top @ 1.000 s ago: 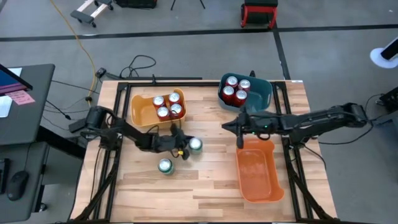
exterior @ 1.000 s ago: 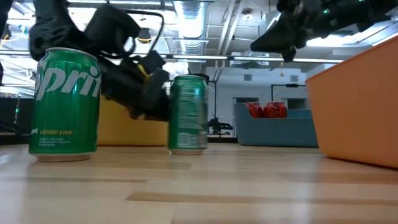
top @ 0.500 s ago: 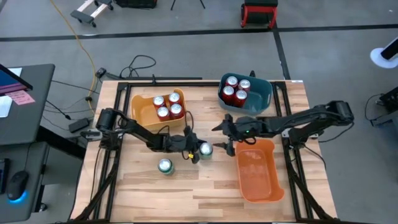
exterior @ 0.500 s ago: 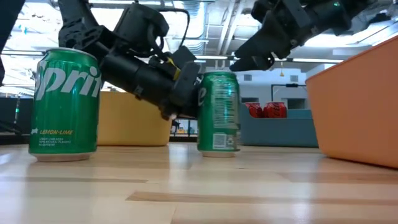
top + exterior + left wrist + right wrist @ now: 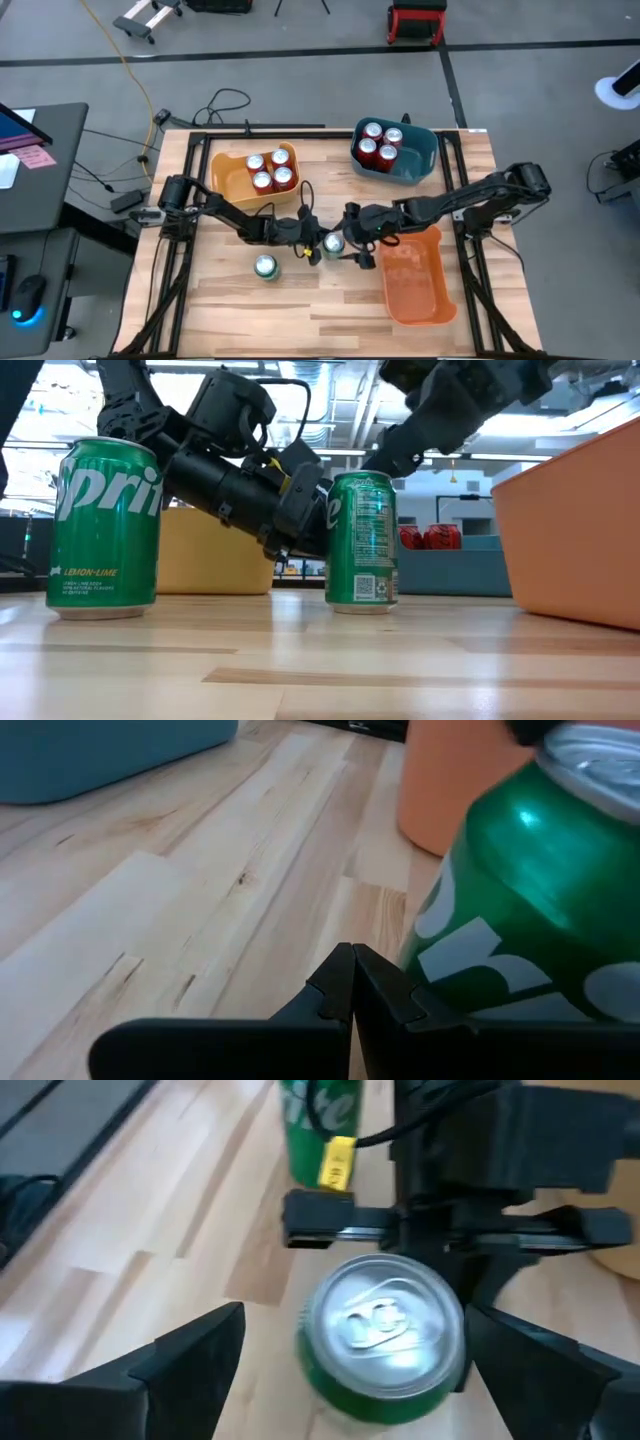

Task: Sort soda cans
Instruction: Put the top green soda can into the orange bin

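Observation:
Two green soda cans stand upright on the wooden table. One (image 5: 265,267) stands alone near the front. The other (image 5: 333,242) stands at the middle, between my two grippers. My left gripper (image 5: 312,246) is shut and lies against this can's left side (image 5: 335,510). My right gripper (image 5: 357,248) hovers open over the same can, and in the right wrist view its fingers (image 5: 190,1370) stand on either side of the can's silver top (image 5: 385,1320) without touching it. Red soda cans sit in the yellow bin (image 5: 228,178) and in the teal bin (image 5: 415,160). My left gripper leans the outer side of its shut fingers (image 5: 385,990) against the green can's side wall (image 5: 440,960), about halfway up. It comes slanting down from the table's left. The can stands upright with its base on the table.
An orange bin (image 5: 415,285) with nothing in it lies just right of the middle can, close to my right arm. The yellow bin stands far left and the teal bin far right. Bare wood lies along the near edge and between the two far bins.
My left gripper, shut, has slid the middle green can toward the table's right edge and slightly nearer; the can stays upright. My right gripper has swung from beside the orange bin toward the left, come down over that can, and opened wide.

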